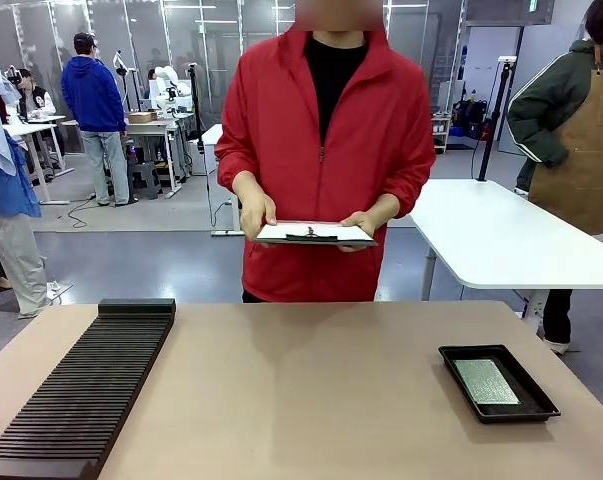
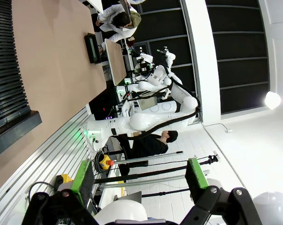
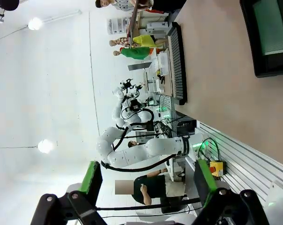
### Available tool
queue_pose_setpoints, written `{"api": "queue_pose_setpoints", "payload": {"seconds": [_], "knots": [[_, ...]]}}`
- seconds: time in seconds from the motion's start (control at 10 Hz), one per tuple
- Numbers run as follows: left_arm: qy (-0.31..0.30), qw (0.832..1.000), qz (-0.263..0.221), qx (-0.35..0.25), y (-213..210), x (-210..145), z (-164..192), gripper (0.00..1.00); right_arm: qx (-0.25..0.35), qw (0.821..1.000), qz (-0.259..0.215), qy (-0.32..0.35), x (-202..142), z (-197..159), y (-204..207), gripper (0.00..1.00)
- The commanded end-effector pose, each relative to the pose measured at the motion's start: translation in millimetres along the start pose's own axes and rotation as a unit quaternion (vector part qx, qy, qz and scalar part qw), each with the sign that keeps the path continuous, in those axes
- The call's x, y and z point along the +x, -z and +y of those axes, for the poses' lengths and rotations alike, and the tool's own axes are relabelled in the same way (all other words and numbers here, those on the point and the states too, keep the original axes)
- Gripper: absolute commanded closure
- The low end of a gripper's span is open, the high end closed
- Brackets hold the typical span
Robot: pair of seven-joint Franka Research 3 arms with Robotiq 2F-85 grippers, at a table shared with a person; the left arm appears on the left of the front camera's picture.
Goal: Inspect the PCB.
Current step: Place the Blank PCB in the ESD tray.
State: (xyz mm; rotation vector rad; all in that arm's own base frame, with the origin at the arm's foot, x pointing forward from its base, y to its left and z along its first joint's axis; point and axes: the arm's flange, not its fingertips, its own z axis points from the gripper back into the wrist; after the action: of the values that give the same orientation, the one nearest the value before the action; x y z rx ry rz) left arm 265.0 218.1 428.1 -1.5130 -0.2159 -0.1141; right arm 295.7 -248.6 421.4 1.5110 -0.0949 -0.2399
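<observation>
1. The small green-grey rectangular PCB (image 1: 486, 381) lies flat inside a shallow black plastic tray (image 1: 461, 368) on the tan bench (image 1: 301, 390), toward the robot's right.
2. A long black ribbed rack (image 1: 81, 395) sits at the bench's left.
3. A person in a red jacket holds a white paper clipboard (image 1: 316, 233) with both hands.
4. The left gripper (image 2: 139, 180) and the right gripper (image 3: 148, 182) both have their fingers spread wide, holding nothing.
</observation>
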Motion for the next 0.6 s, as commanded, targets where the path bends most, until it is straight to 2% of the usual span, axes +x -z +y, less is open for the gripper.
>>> {"api": "queue_pose_setpoints", "payload": {"seconds": [0.0,0.5], "knots": [[-0.010,1.000,0.004,0.007,0.0,0.2,-4.9,0.00,-0.003,1.000,0.004,-0.001,-3.5,2.9,0.5,0.00],[-0.010,1.000,0.004,0.007,0.0,0.2,-4.9,0.00,-0.003,1.000,0.004,-0.001,-3.5,2.9,0.5,0.00]]}}
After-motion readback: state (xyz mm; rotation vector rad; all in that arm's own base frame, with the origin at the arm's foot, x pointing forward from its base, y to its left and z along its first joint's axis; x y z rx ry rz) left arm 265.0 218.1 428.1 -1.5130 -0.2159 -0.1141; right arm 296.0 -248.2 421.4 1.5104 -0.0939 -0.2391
